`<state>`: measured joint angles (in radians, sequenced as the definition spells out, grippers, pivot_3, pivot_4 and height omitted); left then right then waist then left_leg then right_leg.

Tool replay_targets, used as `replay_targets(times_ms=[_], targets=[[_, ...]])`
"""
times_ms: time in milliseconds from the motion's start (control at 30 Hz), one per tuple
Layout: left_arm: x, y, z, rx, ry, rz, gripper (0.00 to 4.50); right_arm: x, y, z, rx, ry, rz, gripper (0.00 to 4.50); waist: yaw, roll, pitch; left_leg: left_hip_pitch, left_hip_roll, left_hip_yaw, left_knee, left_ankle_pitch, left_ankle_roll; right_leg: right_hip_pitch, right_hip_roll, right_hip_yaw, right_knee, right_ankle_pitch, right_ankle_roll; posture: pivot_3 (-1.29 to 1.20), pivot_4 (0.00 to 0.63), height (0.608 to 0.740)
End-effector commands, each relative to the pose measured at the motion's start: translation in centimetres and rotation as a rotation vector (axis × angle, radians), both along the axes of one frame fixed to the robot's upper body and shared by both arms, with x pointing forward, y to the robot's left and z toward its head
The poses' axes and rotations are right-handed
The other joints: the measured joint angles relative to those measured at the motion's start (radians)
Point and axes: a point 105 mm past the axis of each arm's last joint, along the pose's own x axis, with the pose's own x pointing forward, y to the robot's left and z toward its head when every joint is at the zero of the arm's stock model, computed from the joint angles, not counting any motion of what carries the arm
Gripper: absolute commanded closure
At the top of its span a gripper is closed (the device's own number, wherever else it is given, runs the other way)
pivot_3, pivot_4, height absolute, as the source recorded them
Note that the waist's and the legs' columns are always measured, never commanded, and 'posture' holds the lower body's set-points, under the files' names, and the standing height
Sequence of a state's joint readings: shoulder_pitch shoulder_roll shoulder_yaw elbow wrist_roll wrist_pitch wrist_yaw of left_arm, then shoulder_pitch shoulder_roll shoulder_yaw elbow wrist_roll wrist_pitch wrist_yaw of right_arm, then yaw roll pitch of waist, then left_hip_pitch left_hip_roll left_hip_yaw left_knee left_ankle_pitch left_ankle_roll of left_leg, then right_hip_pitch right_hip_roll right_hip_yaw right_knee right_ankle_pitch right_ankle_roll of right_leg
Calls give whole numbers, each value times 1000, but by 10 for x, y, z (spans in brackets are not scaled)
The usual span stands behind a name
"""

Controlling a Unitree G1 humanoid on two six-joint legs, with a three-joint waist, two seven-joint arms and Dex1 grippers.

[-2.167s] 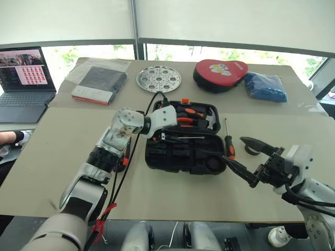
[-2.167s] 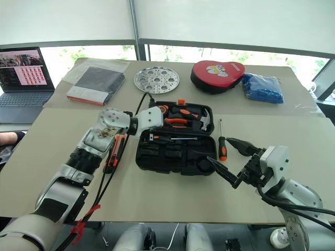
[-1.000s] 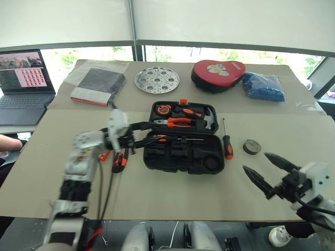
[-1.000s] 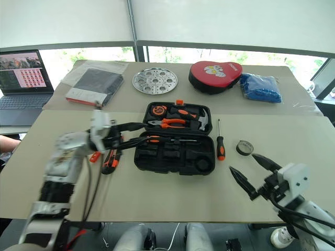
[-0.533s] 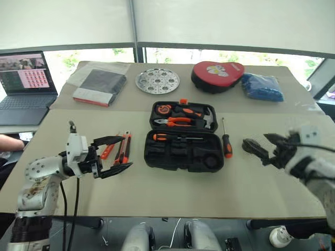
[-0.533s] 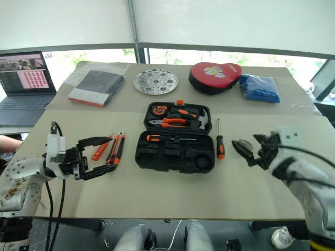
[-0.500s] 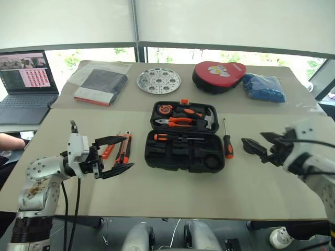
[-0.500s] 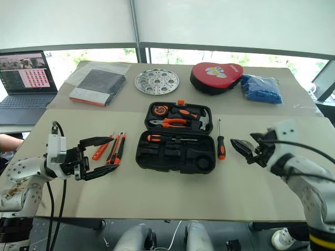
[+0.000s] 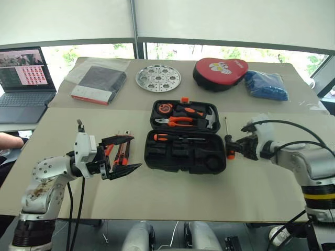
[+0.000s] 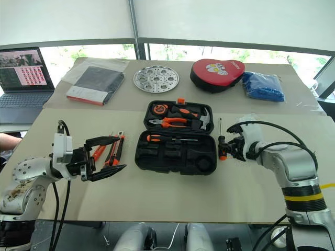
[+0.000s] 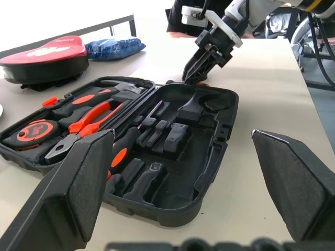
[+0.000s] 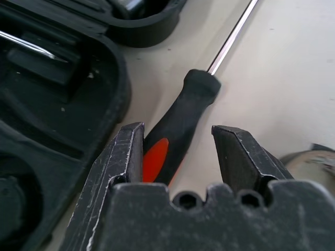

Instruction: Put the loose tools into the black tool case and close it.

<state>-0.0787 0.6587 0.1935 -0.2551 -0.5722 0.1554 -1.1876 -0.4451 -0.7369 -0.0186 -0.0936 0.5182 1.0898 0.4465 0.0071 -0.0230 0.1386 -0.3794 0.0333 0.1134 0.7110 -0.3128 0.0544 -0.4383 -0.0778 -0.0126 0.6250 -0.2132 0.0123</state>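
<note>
The black tool case (image 9: 180, 167) lies open mid-table, with one orange-and-black screwdriver (image 9: 166, 137) in its near half. A second screwdriver (image 12: 198, 94) lies on the table just right of the case. My right gripper (image 9: 234, 147) is open, its fingers on either side of that handle; one pad is against it and the other stands clear. The tape roll (image 12: 309, 162) peeks out beside that hand. Left of the case lie the utility knife (image 10: 115, 150) and the slim orange tester screwdriver (image 10: 97, 151). My left gripper (image 10: 121, 152) hovers wide open near them, holding nothing.
Pliers, hammer and tape measure sit in the case lid (image 9: 183, 112). At the back stand a laptop (image 9: 23, 73), a dark packet with a red edge (image 9: 99, 83), a metal disc (image 9: 158, 78), a red heart-shaped pouch (image 9: 220, 73) and a blue bag (image 9: 267, 86). A person's arm (image 9: 8, 140) rests at the left edge.
My right gripper swung in from the table's right side to the screwdriver handle, and its jaws narrowed. My left gripper drew back from the case to the left and opened wide.
</note>
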Motion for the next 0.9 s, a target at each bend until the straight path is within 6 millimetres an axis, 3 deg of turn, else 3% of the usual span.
replay_targets(times_ms=[33,167,333,367,467,567,667,733,800,900], targets=[[-4,-4,11,-16,-41,-21,0,3,-3,0,-1,10,-34,2058,-1,0,0,0,0,0,0,0,0,0,0,0,0,0,0,0,150,740],[-3,-7,11,-12,-47,-34,0,-3,-7,-18,-16,135,-86,2058,-2,0,0,1,0,0,0,0,0,1,0,0,1,0,0,0,150,740],[-4,-10,11,-4,-49,-55,0,1,-7,-14,-4,146,-108,3374,0,-3,-2,3,0,0,0,0,0,2,0,0,1,0,0,0,150,740],[-4,-11,11,-3,-48,-58,0,2,-8,-11,2,139,-115,3421,0,-3,-2,3,0,0,0,0,0,3,0,0,1,0,0,0,150,740],[-5,-10,11,0,-45,-58,0,8,-17,4,27,78,-160,3512,1,-3,-2,3,0,0,0,0,0,3,0,0,1,0,0,0,150,740],[-5,-7,12,-4,-46,-37,0,13,-27,38,30,-68,-162,3512,1,-3,-2,1,-1,0,0,0,0,1,0,0,1,0,0,0,150,740],[-5,-2,13,-15,-46,-8,0,12,-22,70,2,-194,-60,3512,0,1,0,-2,-1,0,0,1,-2,-2,-1,0,1,1,1,0,150,740],[-5,2,13,-18,-42,14,0,7,4,91,-18,-293,145,3512,-1,1,1,-3,0,0,0,1,-2,-3,0,0,0,1,1,0,150,740],[-7,8,9,-13,-29,34,0,-4,40,99,-102,-379,445,3512,-11,1,1,-2,1,0,-1,1,-1,-3,1,0,-1,1,1,0,150,740],[-8,19,-1,12,-8,72,0,-16,76,87,-244,-412,800,3512,-29,1,1,1,1,0,-2,0,1,-2,2,0,0,1,1,0,150,740]])
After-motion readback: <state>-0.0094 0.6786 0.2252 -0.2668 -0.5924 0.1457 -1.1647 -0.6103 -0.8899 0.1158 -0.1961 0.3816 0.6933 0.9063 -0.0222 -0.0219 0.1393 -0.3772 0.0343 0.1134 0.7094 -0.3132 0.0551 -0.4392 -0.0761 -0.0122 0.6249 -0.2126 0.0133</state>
